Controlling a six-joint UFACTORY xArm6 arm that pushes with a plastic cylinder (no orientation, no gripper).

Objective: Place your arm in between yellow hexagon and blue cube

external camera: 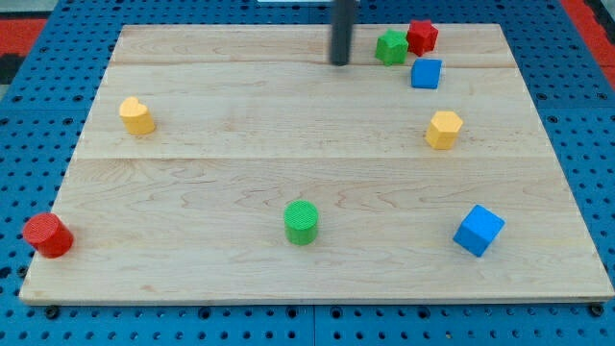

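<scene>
Tip (340, 62): lower end of the dark rod, near the surface's top edge, at about 12 o'clock from board centre; touching no block.
Gripper: none fitted; nothing held, only the bare rod.
Yellow hexagon (444, 129): on the view's right half, at about 4 o'clock from the tip, well apart from it.
Blue cube, upper (426, 73): near the top right, at about 11 o'clock from the yellow hexagon and close to it.
Blue cube, lower (478, 230): near the bottom right, at about 5 o'clock from the yellow hexagon, farther off.
Target gap: judged to be the bare wood between the yellow hexagon and one blue cube; which cube is meant cannot be told from the task wording.
Other blocks: green block (391, 46) and red block (421, 37) side by side at about 12 o'clock from the upper blue cube; yellow block (136, 115) at far left; green cylinder (301, 222) at bottom centre; red cylinder (47, 235) at the bottom-left corner.
Surface (240, 163): pale wooden board on a blue pegboard.
Approach advice: travel from the left toward 4 o'clock, passing below the green block; enter the gap sideways, slowly.
Risk: narrow upper gap; a slight overshoot would likely nudge either neighbour.
</scene>
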